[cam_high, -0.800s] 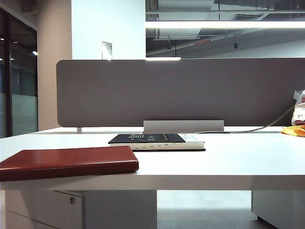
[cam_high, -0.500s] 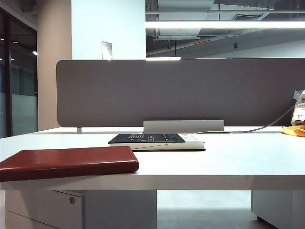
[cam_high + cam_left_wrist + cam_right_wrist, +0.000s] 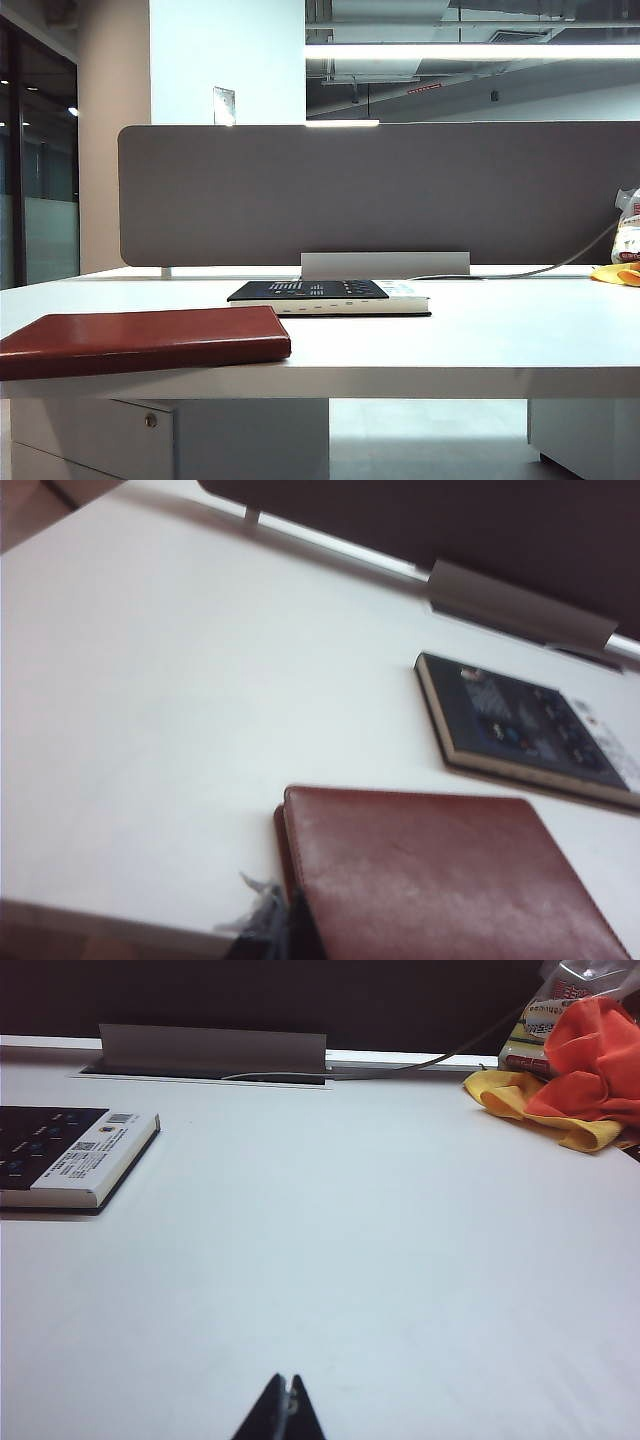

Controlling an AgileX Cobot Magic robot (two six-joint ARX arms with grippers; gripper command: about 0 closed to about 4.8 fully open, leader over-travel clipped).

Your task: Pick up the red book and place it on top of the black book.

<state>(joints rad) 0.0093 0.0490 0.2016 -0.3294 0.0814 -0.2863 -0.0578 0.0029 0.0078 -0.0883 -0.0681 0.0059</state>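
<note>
red book [image 3: 145, 341] lies flat at the near edge of the white desk [image 3: 480, 340], nearer the camera than the black book [image 3: 320, 295] and to its left in the exterior view, well apart from it. nothing has shifted between the earlier exterior pictures and now: both books sit exactly as they did, so the pick has not begun. left gripper [image 3: 275, 930] hangs just at the red book's near corner, claw pinched narrow and holding nothing. right gripper [image 3: 283, 1415] hovers over bare desk beside the black book, tips together, empty.
</note>
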